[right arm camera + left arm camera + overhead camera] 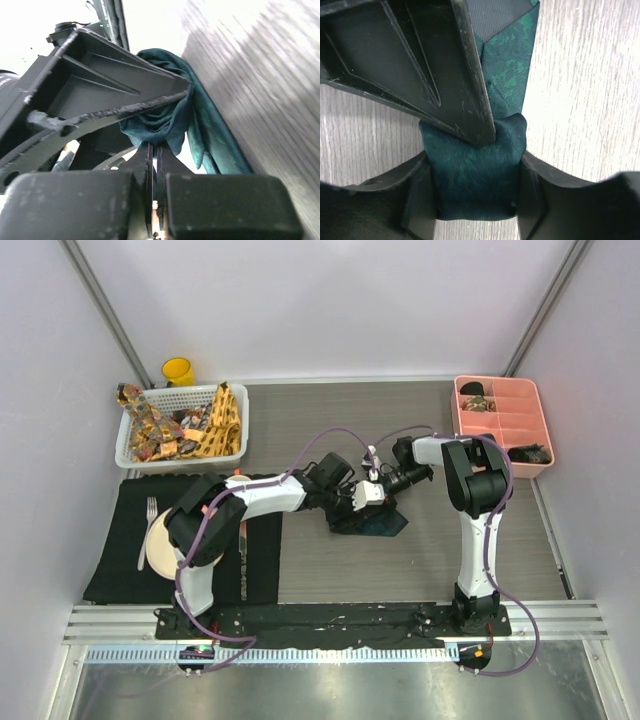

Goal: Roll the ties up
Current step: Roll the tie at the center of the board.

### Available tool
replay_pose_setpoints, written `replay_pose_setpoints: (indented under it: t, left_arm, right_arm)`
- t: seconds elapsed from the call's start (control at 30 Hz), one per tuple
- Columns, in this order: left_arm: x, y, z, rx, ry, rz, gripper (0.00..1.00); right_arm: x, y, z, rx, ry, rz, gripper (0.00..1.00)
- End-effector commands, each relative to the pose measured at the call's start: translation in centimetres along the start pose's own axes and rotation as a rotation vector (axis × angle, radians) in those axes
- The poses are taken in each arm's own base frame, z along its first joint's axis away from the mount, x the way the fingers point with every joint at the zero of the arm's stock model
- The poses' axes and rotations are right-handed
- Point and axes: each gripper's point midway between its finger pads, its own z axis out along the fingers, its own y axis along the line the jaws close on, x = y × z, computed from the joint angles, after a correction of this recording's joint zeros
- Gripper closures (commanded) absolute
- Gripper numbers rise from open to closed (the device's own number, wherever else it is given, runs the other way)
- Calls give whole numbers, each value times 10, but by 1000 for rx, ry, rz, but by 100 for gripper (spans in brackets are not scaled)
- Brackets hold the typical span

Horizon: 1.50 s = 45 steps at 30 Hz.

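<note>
Grey wood-grain worktop (330, 420) enclosed by white walls (330, 300), carrying a white basket (128, 445) of patterned ties (215, 425) at rear left, a pink compartment tray (515, 405) at rear right and a black placemat (120, 530) at near left. Both arms reach inward and meet over the centre, where the teal tie (380, 524) lies partly rolled. Left tool (476, 190): fingers (415, 200) pressed on either side of the roll, gripping it. Right tool (155, 160): jaws closed together at the roll's edge; whether cloth is pinched between them cannot be told

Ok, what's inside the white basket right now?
The basket holds a heap of patterned ties, yellow-orange and brownish multicolour. Whatever lies beneath the heap is covered.
</note>
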Motion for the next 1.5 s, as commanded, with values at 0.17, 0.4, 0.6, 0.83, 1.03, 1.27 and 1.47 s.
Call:
replay_pose_setpoints:
  t: [0.17,0.4,0.6,0.83,1.03,1.27,1.47]
  left_arm:
    - [-8,9,-12,-38,-43,-38,23]
    - [-36,17,-16,-59,-131,-5,18]
    - [-39,10,-20,-11,-144,88,15]
    - [-52,4,-49,-49,-188,215,0]
    - [-90,19,-103,-295,-378,195,0]
    - [-60,2,-105,-155,-305,85,3]
    - [-66,7,-92,-148,-379,32,0]
  right_arm:
    - [19,-63,-5,281,65,50,99]
    - [17,-81,-12,391,58,76,99]
    - [12,-89,-19,475,52,72,99]
    - [9,-88,-18,515,82,11,99]
    - [2,-82,-13,531,121,-90,99]
    - [-7,-73,-7,547,146,-201,99]
    - [-15,-74,-2,549,149,-220,99]
